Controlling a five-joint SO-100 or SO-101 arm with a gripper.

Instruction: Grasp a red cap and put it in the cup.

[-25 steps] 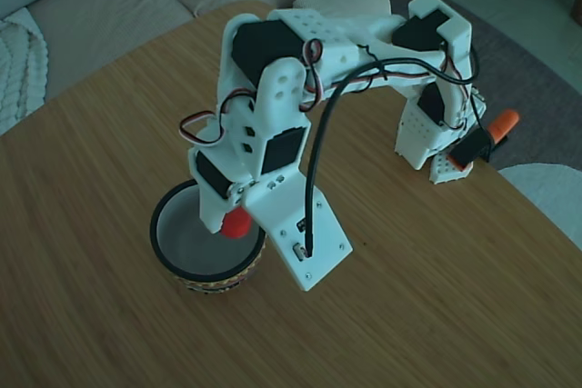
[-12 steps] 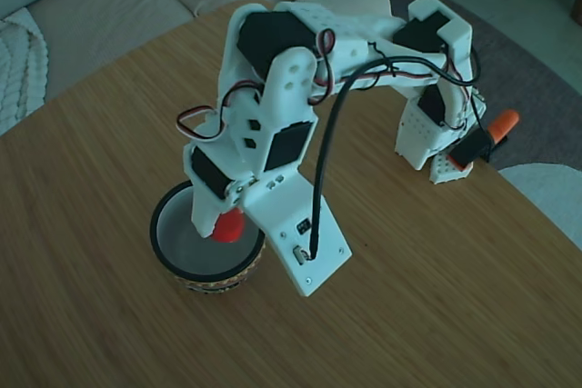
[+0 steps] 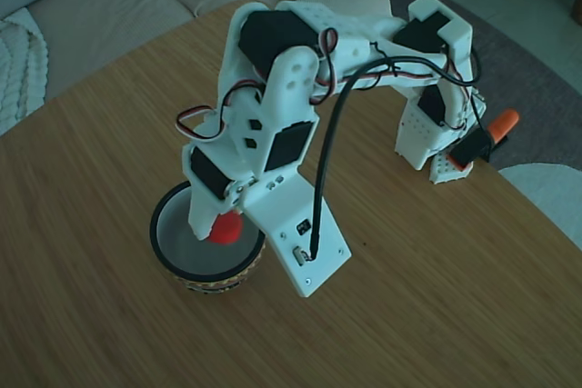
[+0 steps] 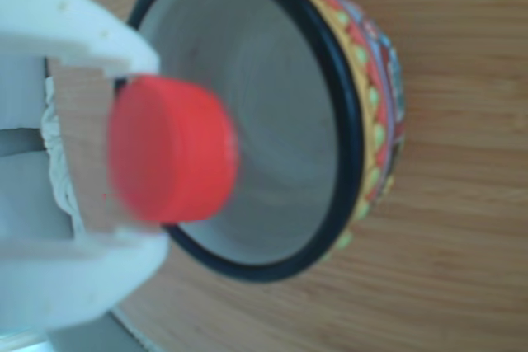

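Small round bright red plastic bottle cap (image 4: pixel 172 150): judging it light and rigid, with a smooth top and a side wall that is probably slick. The pinch belongs across the side wall, on opposite edges, which is where the grip is sitting now. Light pressure should be enough; it will likely bounce a little when dropped into ceramic.

The white two-finger gripper (image 3: pixel 216 224) is opening slightly around the cap, its jaws spread only as wide as the cap itself. In the other view the two white fingers (image 4: pixel 74 30) are bracketing the cap from above and below in the picture, and both appear to be touching its edges. The cap is being held on edge, flat face turned toward the camera. Nothing else is touching the gripper, as far as I can tell.

In the fixed view the cap (image 3: pixel 225 227) is hanging over the mouth of the round ceramic mug with black rim and yellow-patterned outer band (image 3: pixel 165 252), toward its right side, apparently just above rim level. The mug (image 4: pixel 351 121) is sitting upright on the wooden table (image 3: pixel 436 315); its pale inside is looking empty.

Judgement: transport is essentially done and release is the step under way. Opening here should land the cap inside.
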